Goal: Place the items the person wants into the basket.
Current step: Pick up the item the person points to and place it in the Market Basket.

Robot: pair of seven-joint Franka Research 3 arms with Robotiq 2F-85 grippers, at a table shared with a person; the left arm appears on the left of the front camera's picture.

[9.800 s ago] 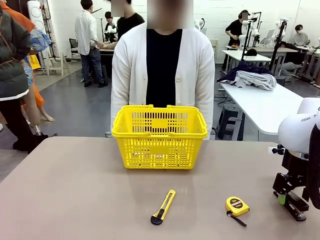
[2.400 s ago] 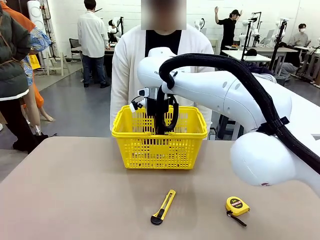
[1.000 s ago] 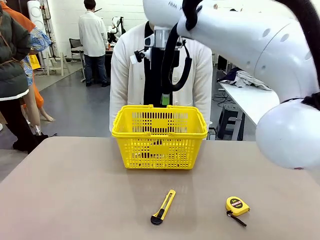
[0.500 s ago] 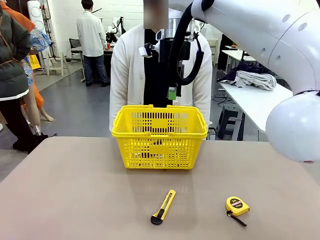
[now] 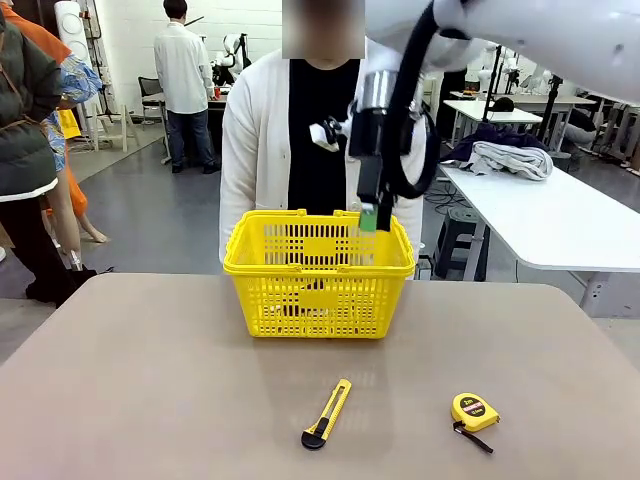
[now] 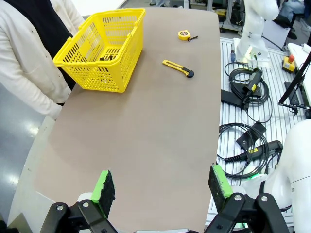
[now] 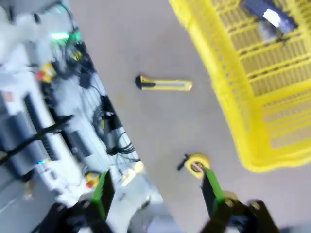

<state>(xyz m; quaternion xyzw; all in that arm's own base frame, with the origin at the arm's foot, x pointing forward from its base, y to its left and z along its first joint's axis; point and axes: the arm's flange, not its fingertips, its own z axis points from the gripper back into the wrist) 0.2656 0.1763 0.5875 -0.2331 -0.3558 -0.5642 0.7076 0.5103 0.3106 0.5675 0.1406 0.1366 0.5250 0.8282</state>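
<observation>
The yellow basket (image 5: pixel 318 268) stands at the table's far side, in front of the person (image 5: pixel 262 130) in a white cardigan. Dark items (image 5: pixel 296 301) lie on its floor, seen through the lattice. In the blurred right wrist view, one dark item with a white patch (image 7: pixel 266 14) lies inside the basket (image 7: pixel 272 107). My right gripper (image 5: pixel 368 216) hangs open and empty just above the basket's right rear rim; its fingers (image 7: pixel 102 190) stand wide apart. My left gripper (image 6: pixel 161 184) is open and empty, high over the near table end, far from the basket (image 6: pixel 104 77).
A yellow-and-black utility knife (image 5: pixel 327 413) (image 6: pixel 178 68) (image 7: pixel 165 84) and a round yellow tape measure (image 5: pixel 474 411) (image 6: pixel 184 34) (image 7: pixel 197 164) lie on the near table. Cables and gear (image 6: pixel 248 87) lie beside the table. Other people stand far behind.
My right arm has swung in from the right side of the table, and its gripper has come up to above the basket's right rear rim. The left gripper has not moved.
</observation>
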